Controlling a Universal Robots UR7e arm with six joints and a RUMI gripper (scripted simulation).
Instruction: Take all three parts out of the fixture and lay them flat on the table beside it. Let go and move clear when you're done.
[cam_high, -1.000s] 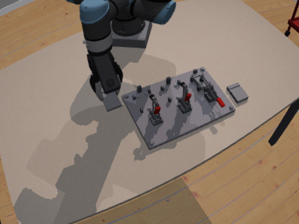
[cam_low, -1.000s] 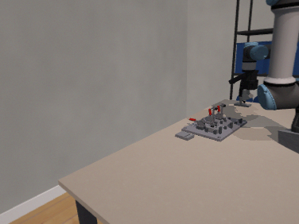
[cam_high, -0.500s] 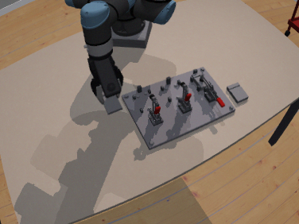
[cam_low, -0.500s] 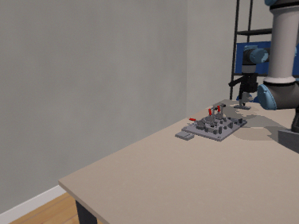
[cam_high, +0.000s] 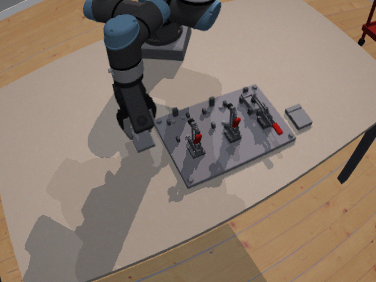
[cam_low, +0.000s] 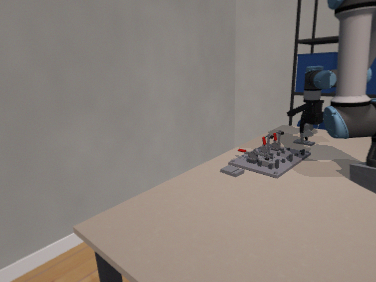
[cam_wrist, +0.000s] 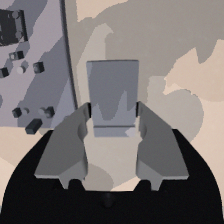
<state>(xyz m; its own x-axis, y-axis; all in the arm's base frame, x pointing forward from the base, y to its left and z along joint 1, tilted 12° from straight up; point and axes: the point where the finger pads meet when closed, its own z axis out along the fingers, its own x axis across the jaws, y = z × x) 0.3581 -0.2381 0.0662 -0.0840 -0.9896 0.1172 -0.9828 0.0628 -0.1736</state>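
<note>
Looked dicey mostly at the letting-go stage, judging by the gripper (cam_high: 137, 133) (cam_low: 305, 138) (cam_wrist: 114, 110) closed on the grey slab-like part (cam_high: 143, 142) (cam_low: 304, 143) (cam_wrist: 113, 90). Could have dropped and bounced or landed tilted if released too high above the table (cam_high: 60, 125) (cam_low: 225, 220) (cam_wrist: 180, 25). Couldn't judge any remaining gap underneath (annoying, given the shadows all over that spot). Could also have caught the rim of the fixture (cam_high: 220, 155) (cam_low: 250, 166) (cam_wrist: 37, 92) with a small sideways drift, thanks to being so near it. Might have twisted or slid if gripped unevenly, or been dragged along if lifted away before opening fully.

As for position, saw the held part between the fingertips, pinched by opposite sides, with most of its length sticking out past them in the wrist view. Sat just beside the fixture, apart from its edge, with the broad face showing. Spotted another part (cam_high: 299, 117) (cam_low: 232, 171) lying flat by the fixture's opposite end. Couldn't make out a third one anywhere, so wouldn't have called the job finished without checking among the clamps (cam_high: 232, 132).
</note>
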